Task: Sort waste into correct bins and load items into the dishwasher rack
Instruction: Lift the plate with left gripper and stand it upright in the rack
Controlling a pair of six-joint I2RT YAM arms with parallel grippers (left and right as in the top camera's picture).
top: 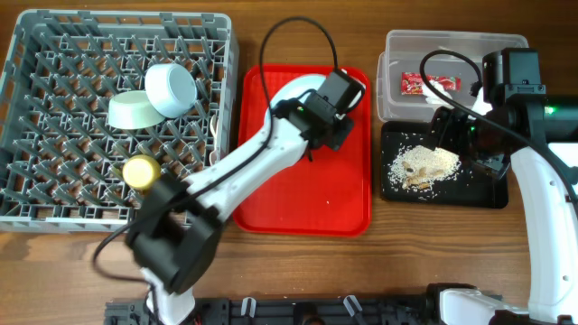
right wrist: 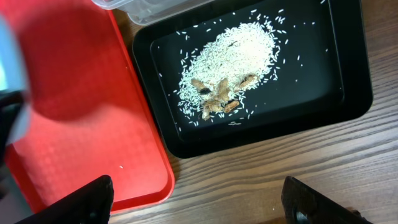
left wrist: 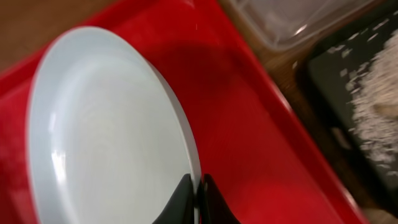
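Red tray (top: 302, 194) sits at the middle of your worktop (top: 406, 262), and everything below is placed from it. Your left gripper (left wrist: 198, 190) is over the tray's far half, pressed together on the rim of the white plate (left wrist: 106, 124); the two dark fingers (left wrist: 183, 200) pinch the edge between them. The plate looks tipped up off the tray floor, though the wrist view is too blurred to be sure.

Just right of the red tray lies the black tray (right wrist: 354, 93), holding the food scraps (right wrist: 227, 59), a pale rice-like heap with a few brown pieces (right wrist: 217, 99) at its near edge. Stray grains are scattered around the heap. Your right gripper (right wrist: 199, 205) hangs over the black tray, fingers spread wide and holding nothing.

Beyond the black tray, right of the red tray's far corner, stands the clear tub (top: 452, 41) with the red-and-white wrapper (top: 429, 84) inside it.

Left of the red tray is the grey rack (top: 54, 208). It carries the pale blue bowl (top: 172, 90) and the pale green bowl (top: 135, 110), touching each other, and the yellow-green cup (top: 142, 171) nearer you.
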